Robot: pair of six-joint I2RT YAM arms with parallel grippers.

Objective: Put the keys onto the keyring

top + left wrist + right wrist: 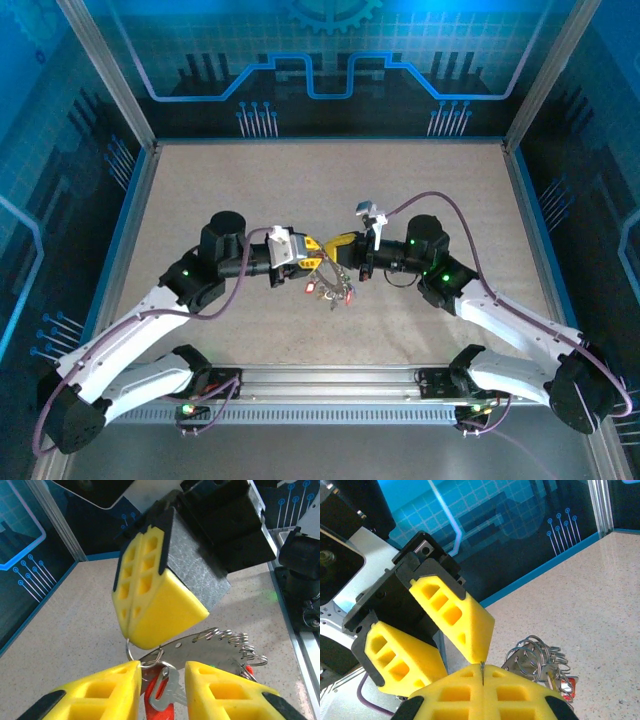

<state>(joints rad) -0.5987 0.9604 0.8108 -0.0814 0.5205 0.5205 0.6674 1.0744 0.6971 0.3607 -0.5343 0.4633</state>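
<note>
Left wrist view puts you mid-threading. Your right gripper (134,636) is clamped tight on a thin wire edge of the keyring (210,647). Your left gripper (163,667) stands parted around the red-tagged keys (161,699) hanging just below, pinching nothing that I can see. Next, you probably need to close on one key and steer its hole onto the ring's wire. Any split in that wire is hidden inside the right pads. The keys are cut off at the bottom, so you can't count them.
</note>
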